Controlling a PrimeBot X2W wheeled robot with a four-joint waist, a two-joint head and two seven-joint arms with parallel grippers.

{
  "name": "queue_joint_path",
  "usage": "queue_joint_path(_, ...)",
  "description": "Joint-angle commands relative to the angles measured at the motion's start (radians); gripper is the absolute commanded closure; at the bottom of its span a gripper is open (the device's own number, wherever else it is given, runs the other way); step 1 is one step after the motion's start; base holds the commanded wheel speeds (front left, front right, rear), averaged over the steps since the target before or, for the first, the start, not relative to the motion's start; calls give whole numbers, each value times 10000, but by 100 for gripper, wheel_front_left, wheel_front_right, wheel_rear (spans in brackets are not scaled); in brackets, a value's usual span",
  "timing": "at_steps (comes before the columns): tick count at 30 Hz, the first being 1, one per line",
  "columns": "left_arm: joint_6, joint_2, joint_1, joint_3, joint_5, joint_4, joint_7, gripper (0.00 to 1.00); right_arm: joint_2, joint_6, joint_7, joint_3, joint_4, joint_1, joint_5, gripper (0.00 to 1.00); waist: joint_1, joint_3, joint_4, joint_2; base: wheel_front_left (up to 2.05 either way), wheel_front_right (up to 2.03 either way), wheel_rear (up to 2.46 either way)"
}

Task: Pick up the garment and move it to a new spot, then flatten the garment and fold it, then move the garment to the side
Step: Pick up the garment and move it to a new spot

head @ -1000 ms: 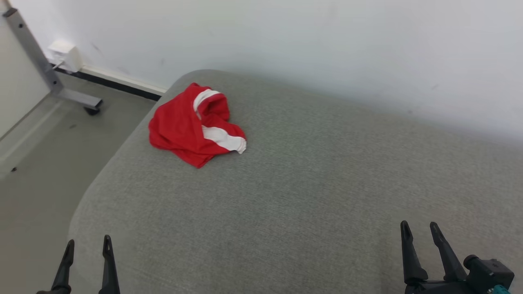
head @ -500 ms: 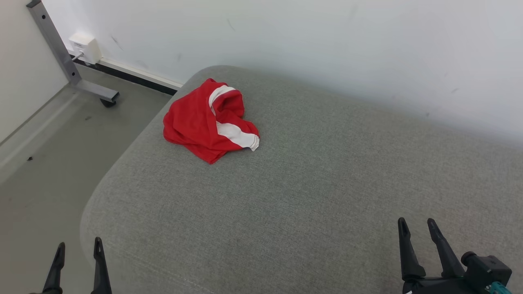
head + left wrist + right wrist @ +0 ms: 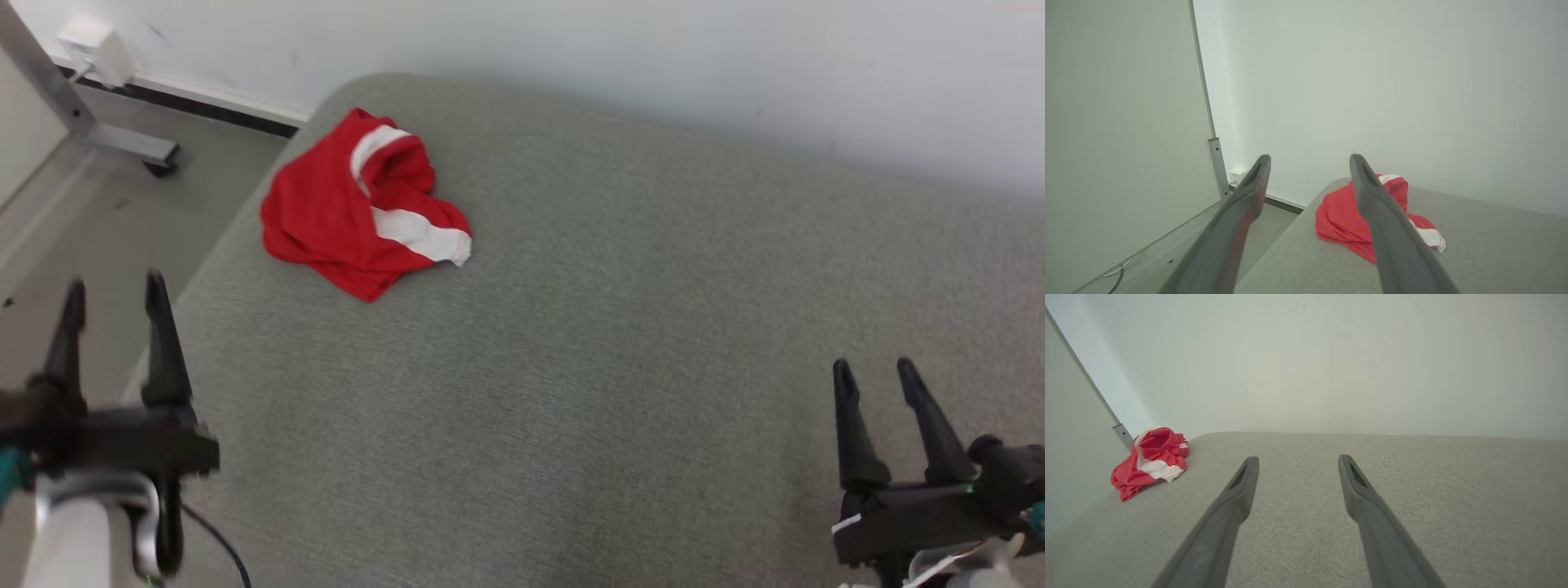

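The garment (image 3: 351, 208) is red with white bands and lies crumpled near the far left corner of a grey upholstered surface (image 3: 620, 327). The left wrist view has the garment (image 3: 1339, 216) partly behind one finger, and the right wrist view has the garment (image 3: 1149, 461) far off to the left. My left gripper (image 3: 114, 290) is open at the surface's left edge, well short of the garment, holding nothing. At the lower right my right gripper (image 3: 878, 371) stands open and empty over the surface.
A white wall (image 3: 653, 57) runs behind the surface. Left of it is bare floor (image 3: 73, 237) with a grey metal leg on a castor (image 3: 90, 135) and a white wall box (image 3: 90, 49). A pale panel (image 3: 1118, 122) stands on the left.
The camera has tilted, shifting the whole picture. My left gripper has risen and come forward toward the garment; the right gripper has shifted a little at the same height. The garment lies as before.
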Motion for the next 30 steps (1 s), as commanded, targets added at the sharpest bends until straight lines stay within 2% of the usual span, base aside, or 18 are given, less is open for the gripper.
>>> queue_joint_path(1,-9,70,-332,6,-113,75,24,0,-121,-30,14,-26,-71,-149,-61,0,-1,920,-806,-1,0,0,0)
queue_joint_path(7,35,612,-2714,60,-271,750,163,0,-426,-30,6,-437,-585,-820,-64,0,-1,2332,-1985,-1,0,0,0)
queue_joint_path(12,71,1206,-4209,168,-283,1300,445,0,-394,-30,-164,-707,-810,-1103,-16,0,-1,3182,-2999,-1,0,0,0)
queue_joint_path(15,73,1526,-4970,130,-227,1766,657,0,-334,-30,-250,-942,-893,-1104,8,0,-1,3546,-3373,-1,0,0,0)
queue_joint_path(21,85,2122,-6058,71,-164,3072,1172,0,-353,-30,-314,-1237,-1089,-1224,-18,0,-1,4121,-3817,-1,0,0,0)
queue_joint_path(30,75,2721,-6454,195,-410,5678,1506,0,-476,-30,-198,-1478,-1344,-1307,-53,0,-1,4448,-3925,-1,0,0,0)
